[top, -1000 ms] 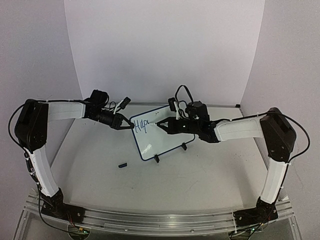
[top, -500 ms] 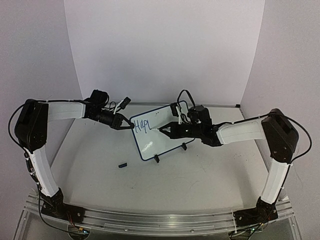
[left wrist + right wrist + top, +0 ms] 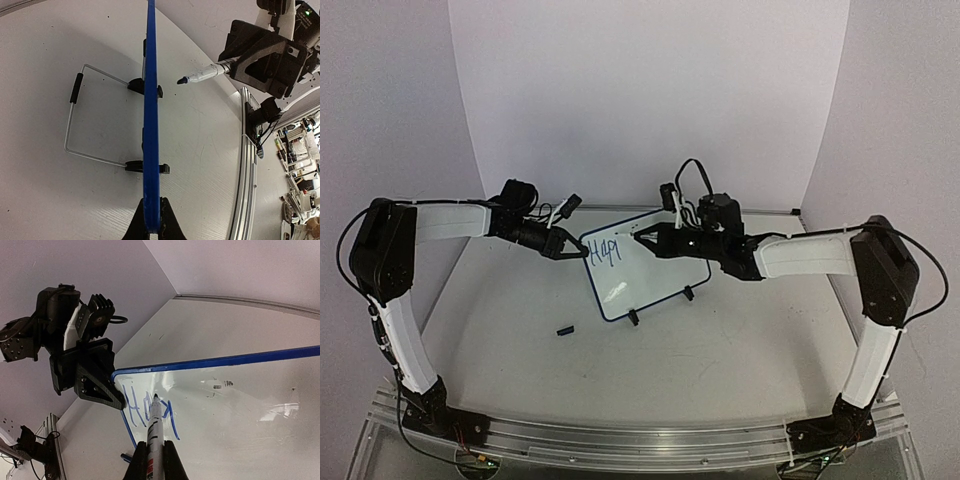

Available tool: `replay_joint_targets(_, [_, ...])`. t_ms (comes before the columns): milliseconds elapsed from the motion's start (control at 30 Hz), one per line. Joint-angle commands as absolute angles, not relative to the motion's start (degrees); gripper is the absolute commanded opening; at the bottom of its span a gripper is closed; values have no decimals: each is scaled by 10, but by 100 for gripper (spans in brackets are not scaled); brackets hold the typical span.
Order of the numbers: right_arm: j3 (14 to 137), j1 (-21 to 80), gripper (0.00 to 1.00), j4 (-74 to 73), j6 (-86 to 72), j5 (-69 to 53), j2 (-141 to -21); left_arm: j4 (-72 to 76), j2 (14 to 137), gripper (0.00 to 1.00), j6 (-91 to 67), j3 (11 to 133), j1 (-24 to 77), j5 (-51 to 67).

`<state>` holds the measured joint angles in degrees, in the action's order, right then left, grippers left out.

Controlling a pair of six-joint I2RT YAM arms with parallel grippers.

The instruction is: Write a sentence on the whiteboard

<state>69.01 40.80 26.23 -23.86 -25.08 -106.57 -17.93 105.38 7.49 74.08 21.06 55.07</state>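
The whiteboard (image 3: 655, 285) stands tilted on its two black clip feet at the table's middle. The sentence (image 3: 608, 252) is a few blue letters at the board's top left, reading about "Hap" plus one stroke. My left gripper (image 3: 578, 248) is shut on the board's left edge; the left wrist view shows the blue rim (image 3: 151, 115) edge-on between my jaws (image 3: 152, 226). My right gripper (image 3: 658, 240) is shut on a slim marker (image 3: 155, 432), also seen from the left wrist (image 3: 202, 75). Its tip hovers just off the board, beside the lettering (image 3: 131, 407).
A small dark cap (image 3: 565, 329) lies on the table left of the board's front foot. A wire stand (image 3: 75, 120) props the board from behind. An aluminium rail (image 3: 640, 440) runs along the near edge. White backdrop walls enclose the back and sides.
A new downstroke appeared after "Hap". My right gripper then moved the marker up and away toward the board's upper edge. The left gripper and the board stayed still.
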Motion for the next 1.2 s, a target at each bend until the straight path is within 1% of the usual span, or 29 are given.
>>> replay_joint_targets(0, [722,405,0,274,-232,-249,-1091,-200,1042,0,102,753,222,516])
replay_joint_targets(167, [728,405,0,270,-231,-247,-1102,-200,1042,0,102,753,223,516])
replay_joint_targets(333, [724,405,0,266,-234,-219,-1101,-200,1042,0,102,753,223,516])
replay_joint_targets(633, [693,404,0,265,-239,-156,-1077,-201,1041,0,102,753,224,516])
replay_joint_targets(833, [677,404,0,265,-237,-145,-1063,-202,1040,0,103,753,224,515])
replay_joint_targets(1167, [676,404,0,264,-233,-211,-1076,-203,1040,0,104,753,225,514])
